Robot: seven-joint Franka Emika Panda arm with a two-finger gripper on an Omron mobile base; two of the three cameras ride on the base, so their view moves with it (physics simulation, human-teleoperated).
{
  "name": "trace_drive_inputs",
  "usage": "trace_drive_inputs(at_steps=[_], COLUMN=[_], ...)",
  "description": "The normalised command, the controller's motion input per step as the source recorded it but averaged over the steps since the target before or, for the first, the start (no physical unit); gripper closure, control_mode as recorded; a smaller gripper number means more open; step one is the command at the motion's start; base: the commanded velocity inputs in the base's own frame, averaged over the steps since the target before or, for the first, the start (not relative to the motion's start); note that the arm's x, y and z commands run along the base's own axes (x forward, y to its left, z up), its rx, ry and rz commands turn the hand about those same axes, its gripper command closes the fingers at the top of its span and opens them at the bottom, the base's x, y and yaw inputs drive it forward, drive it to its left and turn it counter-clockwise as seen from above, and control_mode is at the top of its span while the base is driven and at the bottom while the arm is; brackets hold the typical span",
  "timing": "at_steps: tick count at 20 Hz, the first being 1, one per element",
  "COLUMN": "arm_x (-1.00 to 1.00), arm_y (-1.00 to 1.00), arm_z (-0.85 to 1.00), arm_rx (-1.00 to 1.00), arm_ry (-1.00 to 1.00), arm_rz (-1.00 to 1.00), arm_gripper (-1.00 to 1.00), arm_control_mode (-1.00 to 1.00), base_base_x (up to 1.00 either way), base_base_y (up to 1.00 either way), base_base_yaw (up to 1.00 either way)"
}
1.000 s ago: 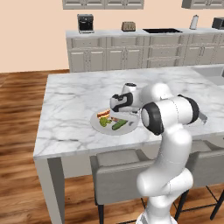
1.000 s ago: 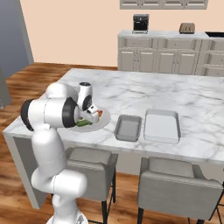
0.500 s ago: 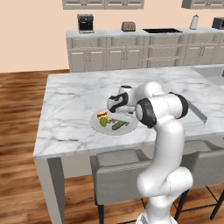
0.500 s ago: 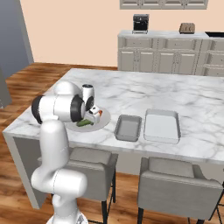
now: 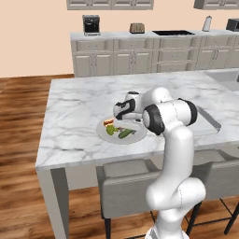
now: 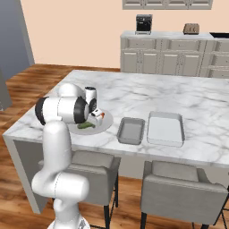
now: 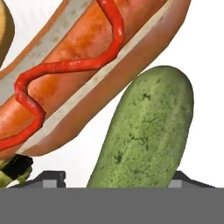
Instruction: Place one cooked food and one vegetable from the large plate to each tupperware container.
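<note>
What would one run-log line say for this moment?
stage: reaching food | fingers: astride cucumber | hot dog: beside it | large plate | trays: empty

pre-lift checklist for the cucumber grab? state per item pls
1. Gripper down over the large plate: ok.
2. Cucumber lies centred ahead of the fingertips in the hand view: ok.
3. Jaws closed on the cucumber: not ok, they are still open.
4. Hot dog close beside the cucumber, may get nudged: not ok.
5. Smaller tupperware container holds no food: ok.
6. Larger tupperware container holds no food: ok.
</note>
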Motion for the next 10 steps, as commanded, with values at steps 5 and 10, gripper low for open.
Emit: trace_drive_inputs(at_steps=[5,10], arm_x=[-0.2,-0.21], arm_y=[-0.36,-0.97], arm_z=[0.22,1.0], arm_rx=[0.0,-0.01], arm_ry=[0.0,0.05], arm_rz=[0.01,0.28], arm_gripper=[1.0,1.0], arm_control_mode=[-1.0,-1.0], base_base_x=[0.0,0.0], base_base_y=[0.0,0.0], base_base_yaw=[0.0,0.0])
